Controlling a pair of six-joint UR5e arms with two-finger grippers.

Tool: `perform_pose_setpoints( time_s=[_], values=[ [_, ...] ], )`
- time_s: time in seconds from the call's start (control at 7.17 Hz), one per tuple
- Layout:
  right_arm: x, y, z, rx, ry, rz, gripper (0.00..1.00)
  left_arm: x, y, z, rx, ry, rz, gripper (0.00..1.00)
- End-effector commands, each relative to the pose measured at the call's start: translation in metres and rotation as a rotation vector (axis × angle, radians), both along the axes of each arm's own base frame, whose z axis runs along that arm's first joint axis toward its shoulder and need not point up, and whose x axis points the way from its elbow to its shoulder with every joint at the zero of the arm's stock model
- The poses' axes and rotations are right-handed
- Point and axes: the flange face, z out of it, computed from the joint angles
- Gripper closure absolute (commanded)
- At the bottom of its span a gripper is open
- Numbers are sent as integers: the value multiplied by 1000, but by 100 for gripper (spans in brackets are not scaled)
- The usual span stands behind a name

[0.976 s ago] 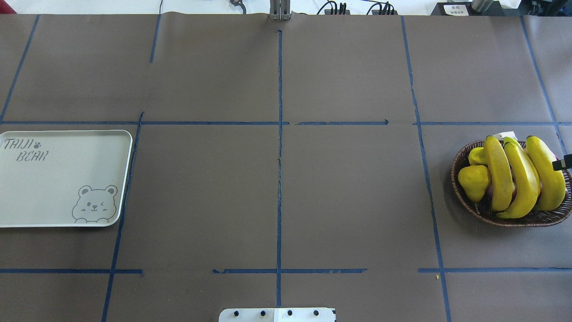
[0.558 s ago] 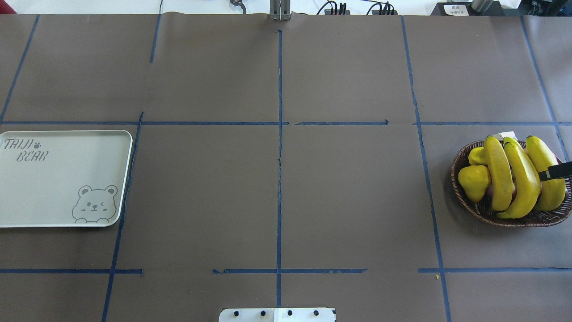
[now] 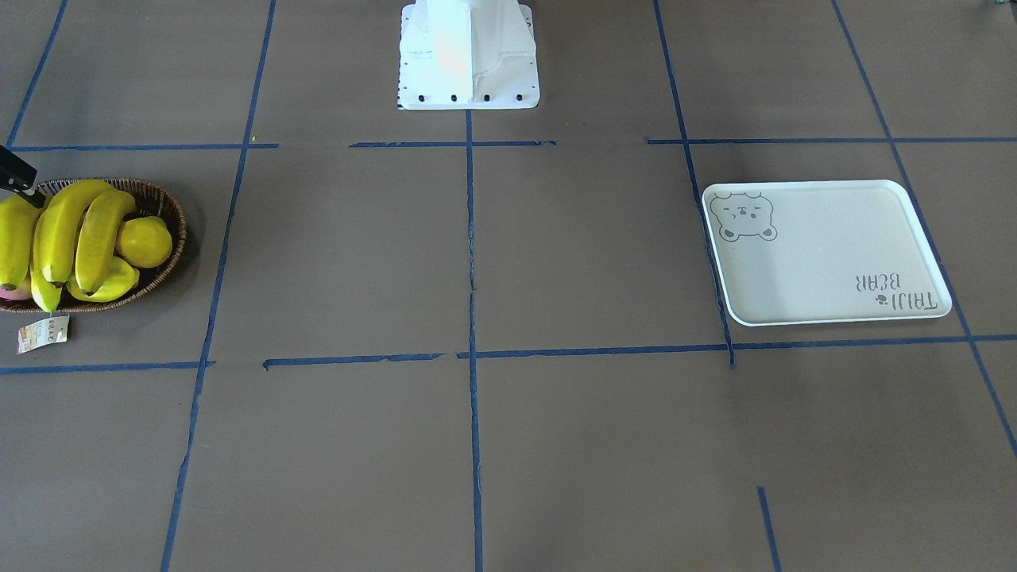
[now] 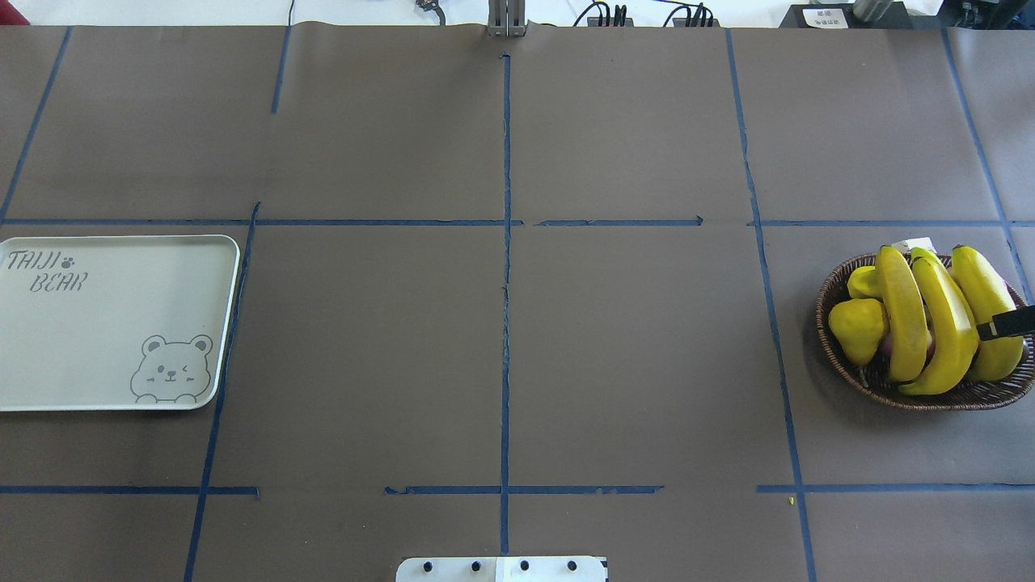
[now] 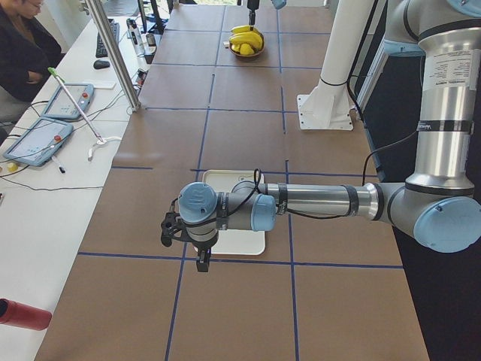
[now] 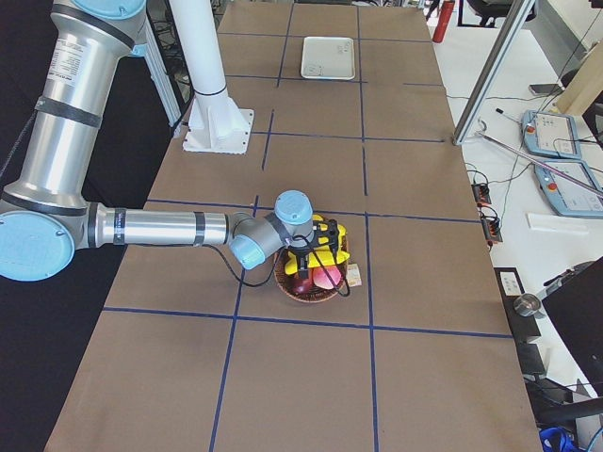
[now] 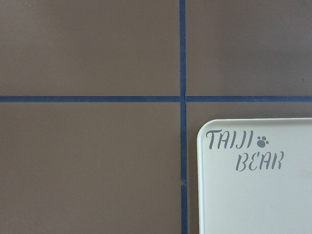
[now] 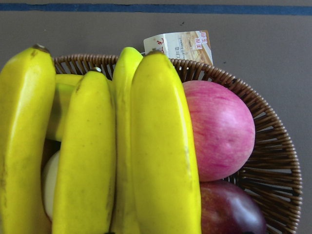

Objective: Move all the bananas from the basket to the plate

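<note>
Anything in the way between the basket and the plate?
Nothing visible. Between the basket and the plate there is only brown table with blue tape lines. The bananas lie on top of the other fruit, uncovered.

The bananas point(image 8: 161, 146) look smooth and glossy, the basket point(image 8: 278, 165) rough wicker.

Covering the table point(image 4: 631, 356) in brown paper, crossing it with blue tape lines point(image 4: 505, 283). Showing up close a pink-red apple point(image 8: 219, 129) touching a dark purple fruit point(image 8: 231, 209) just below it, with a round yellow fruit point(image 4: 857, 327) lying apart from both. Seating a person point(image 5: 26, 53) in dark clothes at the white side bench point(image 5: 45, 226), near two grey pendants point(image 5: 68, 101) lying flat beside a metal post point(image 5: 113, 53). Showing a red cylinder point(image 5: 22, 314) lying at the near end.
</note>
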Motion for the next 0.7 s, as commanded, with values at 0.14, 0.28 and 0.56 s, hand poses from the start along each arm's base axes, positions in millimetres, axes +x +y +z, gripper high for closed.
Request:
perform_pose_setpoints(
  time_s=[0.14,0.28,0.56],
  values=[
    [2,2,2,-3,2,2,95,0,0,0,-1,1,-1,0],
    [4,3,-10,15,-8,3,99,0,0,-1,-1,1,-2,0],
    [44,-3,-25,87,-24,53,100,0,0,-1,-2,1,-3,0]
  ],
)
